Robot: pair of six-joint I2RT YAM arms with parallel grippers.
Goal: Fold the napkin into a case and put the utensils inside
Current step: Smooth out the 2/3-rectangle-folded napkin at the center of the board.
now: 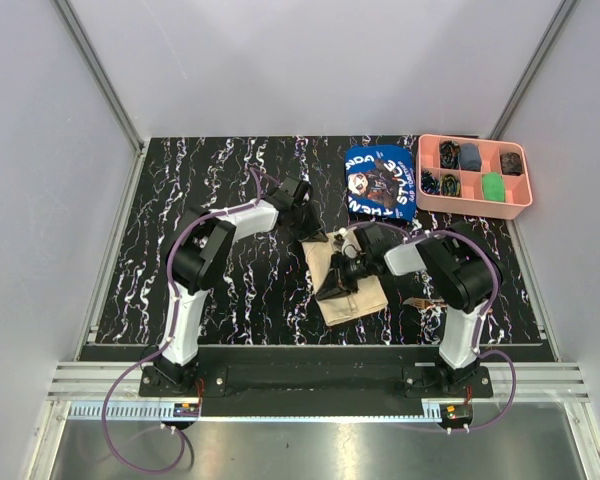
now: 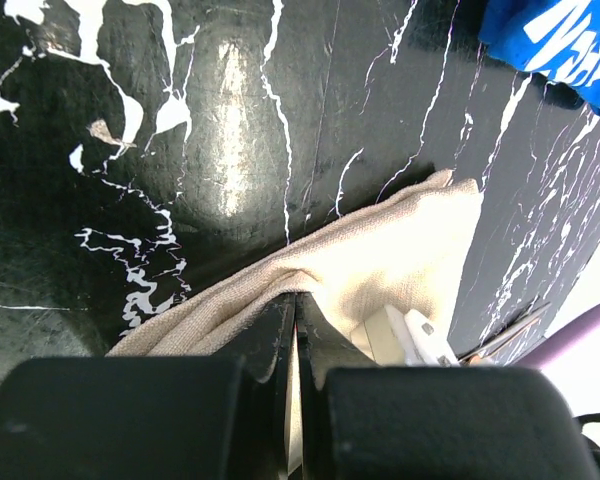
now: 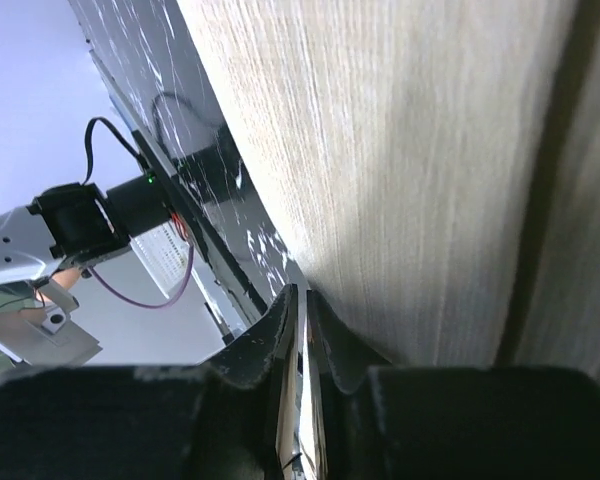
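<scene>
Top view: the beige napkin (image 1: 352, 290) lies folded into an oblong on the black marbled bench (image 1: 230, 290), between the two arms. The left end effector (image 1: 315, 238) sits at its far left corner. The right end effector (image 1: 338, 281) is over its middle. A blue printed cloth (image 1: 380, 182) lies just beyond the napkin, and a pink compartment tray (image 1: 473, 172) stands at the far right.

Left wrist view: the fingers (image 2: 270, 340) are fully closed and pinch a raised fold of the napkin, which bunches at the tips. Something white shows against the cloth; we cannot tell what it is.

Right wrist view: the fingers (image 3: 270, 330) are almost together. The napkin's edge runs down to the tips, but it is not pinched.
</scene>
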